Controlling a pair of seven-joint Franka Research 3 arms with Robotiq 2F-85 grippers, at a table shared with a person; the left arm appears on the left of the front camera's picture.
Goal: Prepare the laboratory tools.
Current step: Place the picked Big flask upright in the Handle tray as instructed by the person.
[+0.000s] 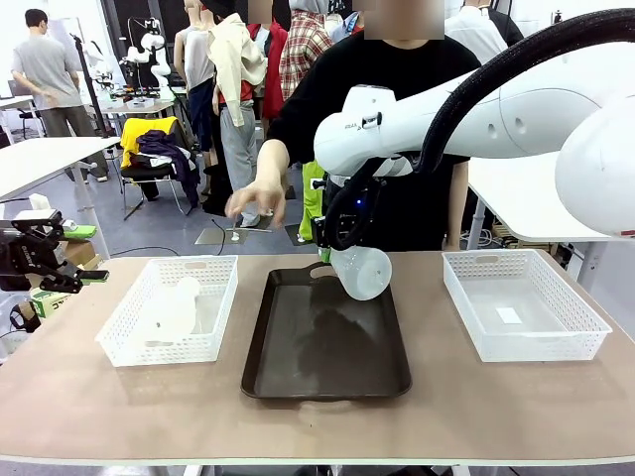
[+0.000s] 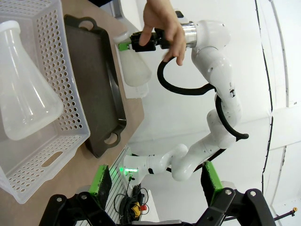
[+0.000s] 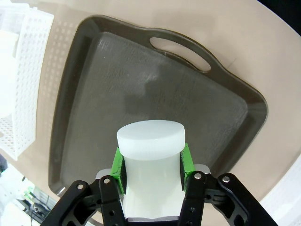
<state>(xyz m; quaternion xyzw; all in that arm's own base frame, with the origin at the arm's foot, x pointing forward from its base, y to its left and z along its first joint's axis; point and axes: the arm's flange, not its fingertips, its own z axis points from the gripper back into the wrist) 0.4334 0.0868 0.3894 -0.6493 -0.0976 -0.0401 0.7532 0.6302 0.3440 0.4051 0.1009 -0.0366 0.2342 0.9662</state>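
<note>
my right gripper (image 3: 151, 165) pinching one flask (image 1: 362, 273) by the neck, tilted above the brown tray (image 1: 327, 347), left gripper (image 2: 156, 184) spread wide, other flask (image 1: 177, 309) lying in the left basket (image 1: 213, 273)

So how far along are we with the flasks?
Roughly halfway at best. Done: one flask is gripped by its neck in the right tool, shut on it. In hand: it hangs tilted above the dark tray, not yet set down. Left: the second flask lies in the left basket, untouched, with the left tool open off to the side.
</note>
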